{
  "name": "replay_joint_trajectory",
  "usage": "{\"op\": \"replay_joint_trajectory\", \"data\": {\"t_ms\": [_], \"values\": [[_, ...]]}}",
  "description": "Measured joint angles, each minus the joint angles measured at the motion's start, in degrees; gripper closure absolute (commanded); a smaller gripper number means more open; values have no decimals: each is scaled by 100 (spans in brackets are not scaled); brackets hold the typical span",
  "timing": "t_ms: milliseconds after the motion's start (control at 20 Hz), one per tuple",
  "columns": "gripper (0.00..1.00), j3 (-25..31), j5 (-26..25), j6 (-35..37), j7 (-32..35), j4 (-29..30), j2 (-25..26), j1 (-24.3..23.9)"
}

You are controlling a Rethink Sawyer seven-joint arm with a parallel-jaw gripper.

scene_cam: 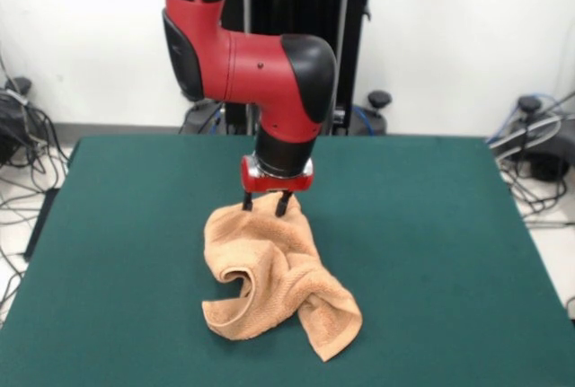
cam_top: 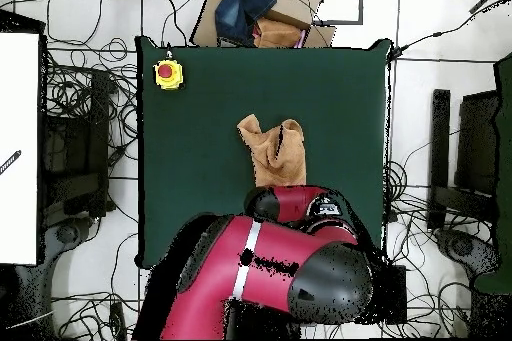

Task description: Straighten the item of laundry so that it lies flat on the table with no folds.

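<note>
The peach-orange towel [scene_cam: 274,279] lies crumpled on the green table [scene_cam: 431,225], near its middle, with folds and a twisted corner pointing to the front. It also shows in the overhead view [cam_top: 272,152], bunched on the table [cam_top: 200,177]. My gripper [scene_cam: 265,205] hangs straight down from the red arm over the towel's far edge. Its two fingers stand apart, with the tips at or just touching the cloth. I cannot see any cloth pinched between them. In the overhead view the arm hides the gripper.
A yellow box with a red button [cam_top: 168,74] sits on a table corner. A cardboard box with blue cloth [cam_top: 265,12] stands beyond the table's edge. Cables lie on the floor around the table.
</note>
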Motion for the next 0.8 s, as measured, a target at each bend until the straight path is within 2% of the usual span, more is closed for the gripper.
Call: {"op": "replay_joint_trajectory", "data": {"t_ms": [800], "values": [[0, -133, 1, -232, 0, 8, 71, 142]]}}
